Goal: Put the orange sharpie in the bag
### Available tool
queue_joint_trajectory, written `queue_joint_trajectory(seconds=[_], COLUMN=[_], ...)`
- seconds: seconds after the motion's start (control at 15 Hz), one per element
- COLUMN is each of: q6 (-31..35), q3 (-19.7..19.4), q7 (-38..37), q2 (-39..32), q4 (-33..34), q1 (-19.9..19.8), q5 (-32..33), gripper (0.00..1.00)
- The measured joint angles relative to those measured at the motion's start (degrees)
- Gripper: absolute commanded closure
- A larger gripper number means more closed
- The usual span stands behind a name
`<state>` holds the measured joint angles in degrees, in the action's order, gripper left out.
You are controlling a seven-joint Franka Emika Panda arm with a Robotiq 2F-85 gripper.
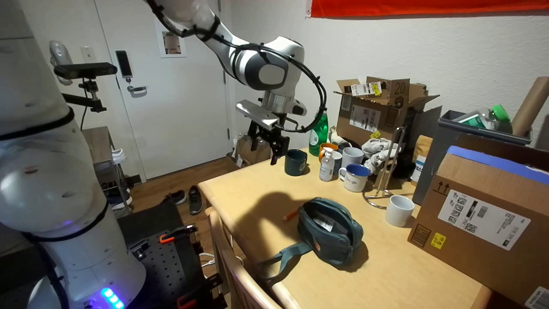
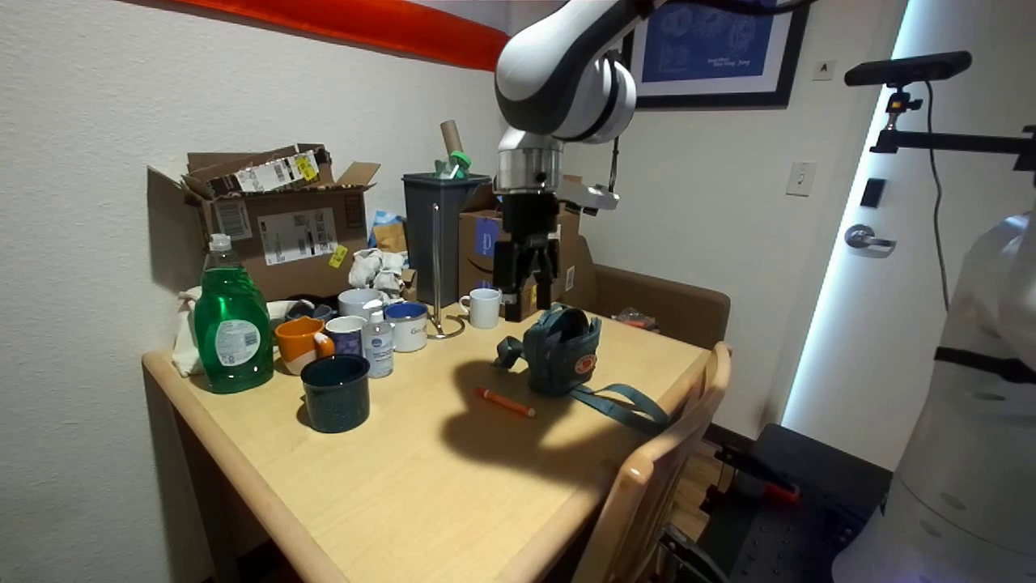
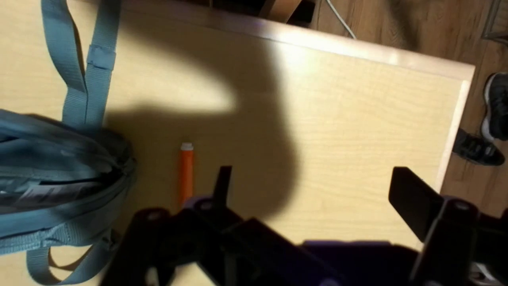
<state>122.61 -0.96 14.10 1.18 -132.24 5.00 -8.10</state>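
Soap bottle (image 2: 232,328): far left of the gripper (image 2: 528,306) in an exterior view, green, upright on the table (image 2: 388,478).
Orange mug (image 2: 301,336): left of the gripper, just beside the soap bottle.
Dark green mug (image 2: 336,397): left of the gripper and lower in view, upright.
Pump bottle (image 2: 378,344): left of the gripper, clear, upright, near the dark green mug.
Blue-rimmed mug (image 2: 407,328): left of the gripper, just beside the pump bottle.
Metal stand (image 2: 437,259): left of the gripper, its pole upright.
White mug (image 2: 484,309): a little left of the gripper, beyond it.
Orange sharpie (image 2: 503,402): below the gripper and out of its grasp, flat on the table in shadow; in the wrist view, just left of the left-hand finger, one end hidden by the gripper.
Gripper: raised above the table; in the wrist view its fingers stand wide apart, bare tabletop between them, nothing in their hold.
Bag (image 2: 561,356): below the gripper and slightly right, on the table, mouth gaping, strap trailing further right; the sharpie lies outside, near it, not touching in the wrist view.
Chair (image 2: 634,486): right of the gripper and lower, at the table's edge.
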Motion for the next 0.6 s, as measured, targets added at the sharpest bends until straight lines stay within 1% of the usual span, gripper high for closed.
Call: queue_joint_trajectory(seconds=[0.13, 0.27, 0.4, 0.6], q6=[5.02, 8.39, 10.60, 12.70], q3=[0.00, 0.07, 0.13, 0.13], q7=[-0.02, -0.02, -0.11, -2.90], q2=[-3.86, -7.54, -10.74, -14.35], q4=[0.10, 0.53, 1.21, 2.41], q1=[-0.26, -0.54, -0.92, -1.69], q5=[0.00, 0.00, 0.01, 0.06], gripper=[0.00, 0.00, 0.00, 0.00])
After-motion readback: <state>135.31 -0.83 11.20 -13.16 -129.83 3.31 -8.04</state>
